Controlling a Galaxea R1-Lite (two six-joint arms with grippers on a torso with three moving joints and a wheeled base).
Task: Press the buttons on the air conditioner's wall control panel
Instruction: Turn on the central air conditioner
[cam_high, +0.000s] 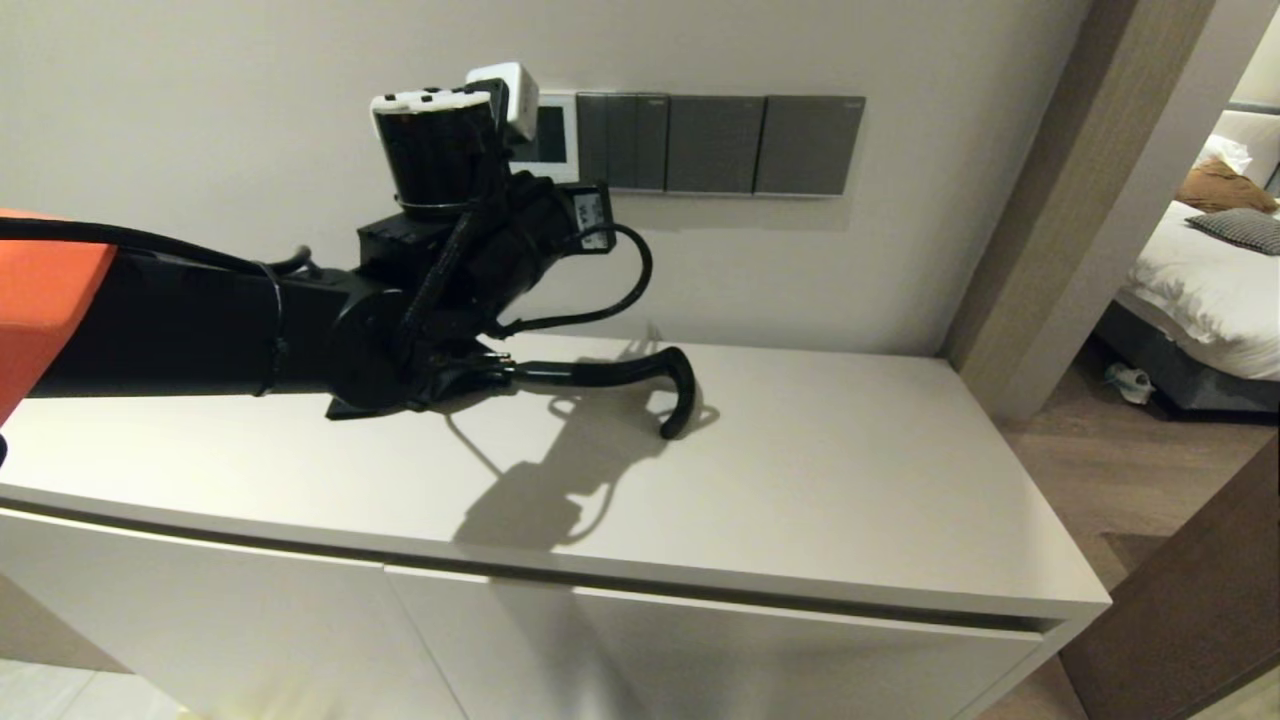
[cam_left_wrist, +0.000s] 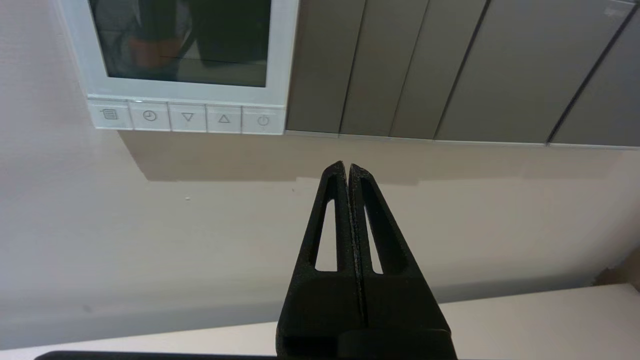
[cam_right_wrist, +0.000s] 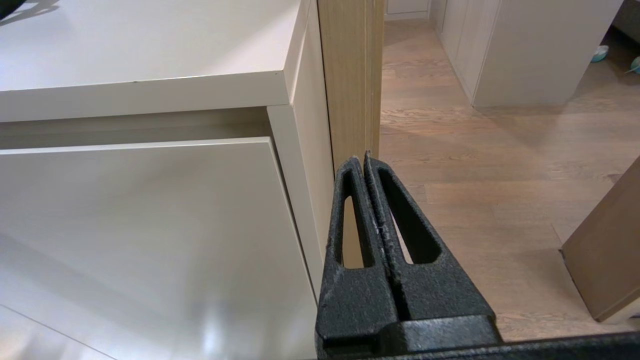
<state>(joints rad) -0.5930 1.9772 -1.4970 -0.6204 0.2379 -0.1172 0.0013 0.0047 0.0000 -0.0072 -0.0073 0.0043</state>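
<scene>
The white wall control panel (cam_left_wrist: 282, 55) has a dark screen (cam_left_wrist: 180, 40). A row of several pale buttons (cam_left_wrist: 187, 117) runs along its bottom edge. My left gripper (cam_left_wrist: 347, 167) is shut and empty. It points at the bare wall just below the panel's level, a little to the right of the power button (cam_left_wrist: 263, 121), and I see no contact. In the head view my left arm (cam_high: 440, 280) reaches up to the panel (cam_high: 556, 135) and hides its fingers and the buttons. My right gripper (cam_right_wrist: 362, 159) is shut and empty, low beside the cabinet's front right corner.
Dark grey switch plates (cam_high: 715, 145) sit right of the panel and also show in the left wrist view (cam_left_wrist: 450, 65). A pale cabinet top (cam_high: 800, 480) lies below, with a black cable loop (cam_high: 640, 375) hanging over it. A wooden door frame (cam_high: 1060, 200) stands on the right.
</scene>
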